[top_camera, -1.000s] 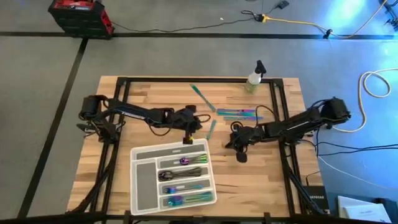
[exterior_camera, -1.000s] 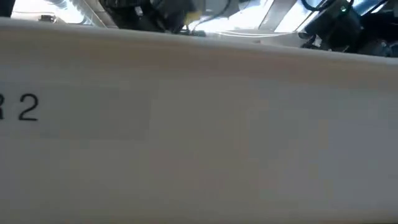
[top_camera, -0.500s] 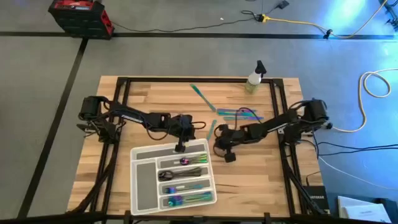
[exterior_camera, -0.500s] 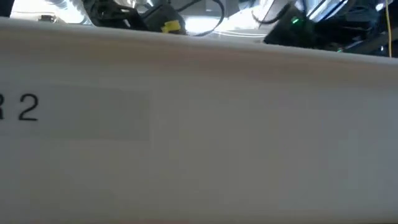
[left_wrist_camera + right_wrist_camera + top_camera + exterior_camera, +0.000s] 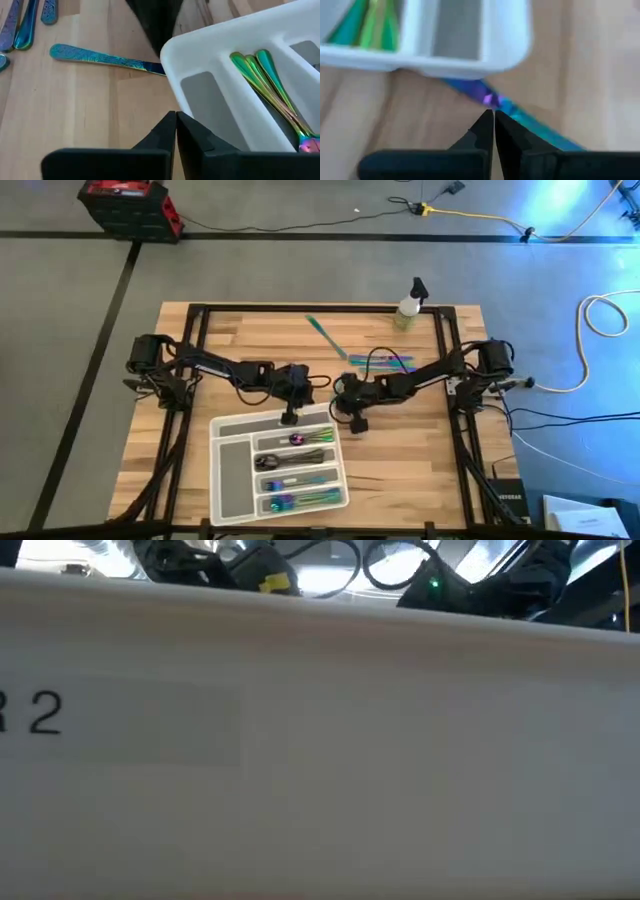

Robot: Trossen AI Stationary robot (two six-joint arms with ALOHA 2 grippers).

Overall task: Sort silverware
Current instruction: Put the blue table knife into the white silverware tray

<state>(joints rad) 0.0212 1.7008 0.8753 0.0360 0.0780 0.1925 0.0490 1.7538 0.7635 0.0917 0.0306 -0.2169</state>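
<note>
A teal piece of silverware lies flat on the wood, one end at the far right corner of the white tray. My right gripper is shut directly over this piece, beside that corner, and shows in the high view too. My left gripper is also shut; it hangs over the tray's far rim. Sorted silverware fills several tray compartments. More pieces lie loose on the table farther back. My right gripper points its shut fingertips down at the teal piece near the tray's corner; I cannot tell whether they touch it. My left gripper holds its shut fingertips at the tray's far rim; whether they touch it cannot be told.
A spray bottle stands at the far edge. A single teal piece lies left of the loose group. A black frame runs round the tabletop. A white surface close to the lens blocks nearly all of the low view.
My right gripper has swung toward the table's left, from right of the tray to its far right corner, over the teal piece. My left gripper has shifted a little toward the near edge, onto the tray's far rim, and then kept still.
</note>
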